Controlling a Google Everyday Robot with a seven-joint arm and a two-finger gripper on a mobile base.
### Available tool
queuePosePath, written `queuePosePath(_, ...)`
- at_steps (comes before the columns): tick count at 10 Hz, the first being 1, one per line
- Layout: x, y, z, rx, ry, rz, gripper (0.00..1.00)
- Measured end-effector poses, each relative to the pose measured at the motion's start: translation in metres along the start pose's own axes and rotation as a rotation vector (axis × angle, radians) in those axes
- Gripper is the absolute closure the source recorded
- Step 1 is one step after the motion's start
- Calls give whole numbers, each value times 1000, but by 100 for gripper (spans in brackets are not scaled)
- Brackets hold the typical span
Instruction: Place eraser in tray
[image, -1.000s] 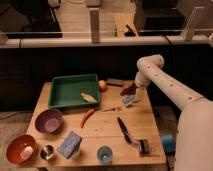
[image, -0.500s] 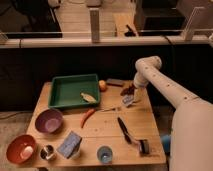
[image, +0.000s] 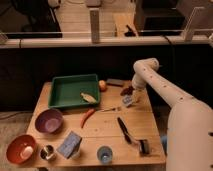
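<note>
- Eraser (image: 114, 82) lies flat on the bench (image: 100, 127), outside the tray (image: 70, 92), just past the tray's far right corner, with the orange fruit (image: 102, 85) between the two.
- We see the tool (image: 128, 96) hanging low to the right of the tray, near the eraser but apart from it. Its fingers are spread wide and nothing seems pinched between them.
- Against the last second the arm has moved a little left and the tool has come down: the tool stays spread, and the eraser has not moved.
- We judge the task is still at the approach, with no grasp made and the whole carry to the tray left.
- Next, we think, the tool must shift over the eraser, drop and close on it. The block is flat and gives little to grip, and the fruit beside it could be nudged.
</note>
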Motion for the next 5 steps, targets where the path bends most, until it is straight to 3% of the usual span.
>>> queuePosePath(2, 1, 0, 6, -1, -5, 5, 20)
queuePosePath(3, -3, -3, 7, 15, -18, 6, 20)
queuePosePath(5, -21, -16, -6, 40, -41, -12, 20)
